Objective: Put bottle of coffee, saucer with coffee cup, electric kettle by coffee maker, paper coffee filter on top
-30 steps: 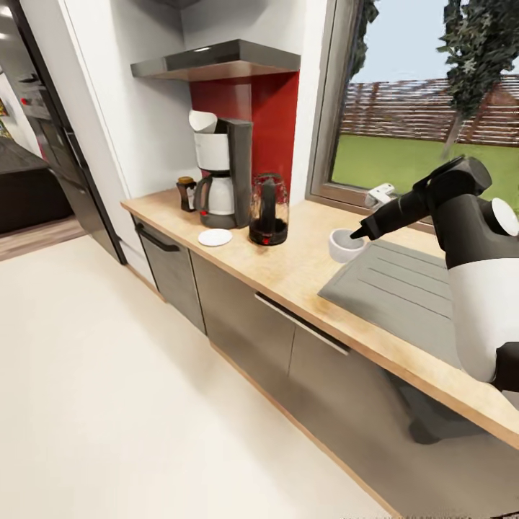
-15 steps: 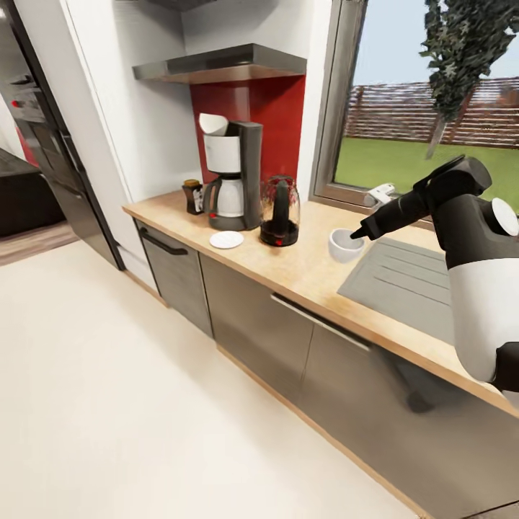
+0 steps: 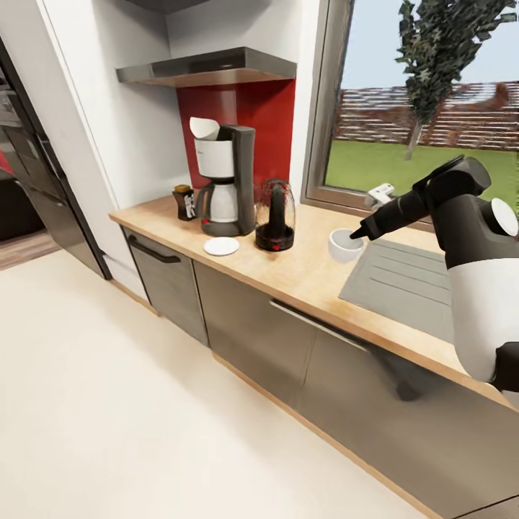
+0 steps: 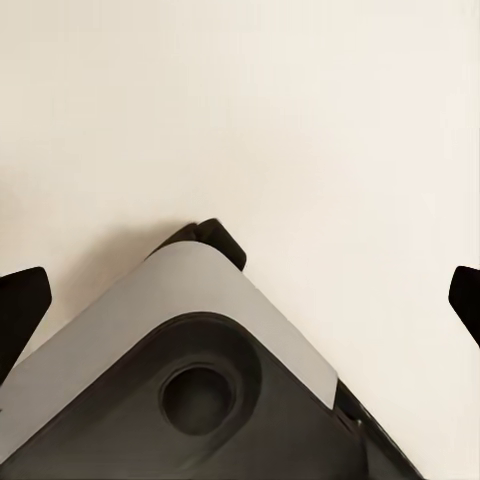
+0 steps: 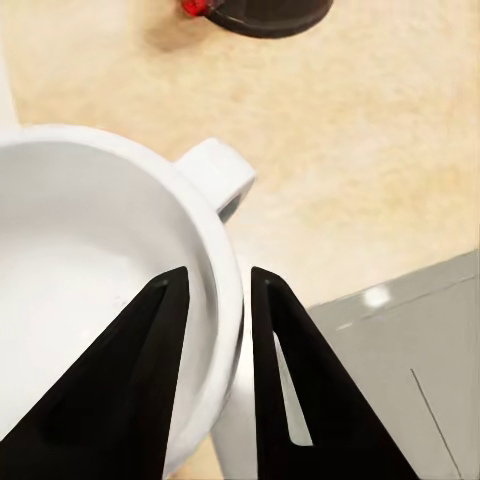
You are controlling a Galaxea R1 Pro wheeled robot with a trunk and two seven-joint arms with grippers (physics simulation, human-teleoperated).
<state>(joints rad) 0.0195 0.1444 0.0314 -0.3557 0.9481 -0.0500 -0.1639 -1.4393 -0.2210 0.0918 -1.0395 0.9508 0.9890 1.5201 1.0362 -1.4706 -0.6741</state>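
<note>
Your view has swung since a second ago, but the cup [image 5: 100,300] hasn't left your right gripper [image 5: 215,300]: jaws clamped on its rim, one finger inside, one outside. The saucer [image 3: 221,246] lies well beyond the jaws, before the coffee maker [image 3: 223,179]. Left jaws stand apart, empty

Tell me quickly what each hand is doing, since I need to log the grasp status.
Left hand: fingers spread apart, open, holding nothing.
Right hand: closed on the rim of the small plain white coffee cup.
</note>
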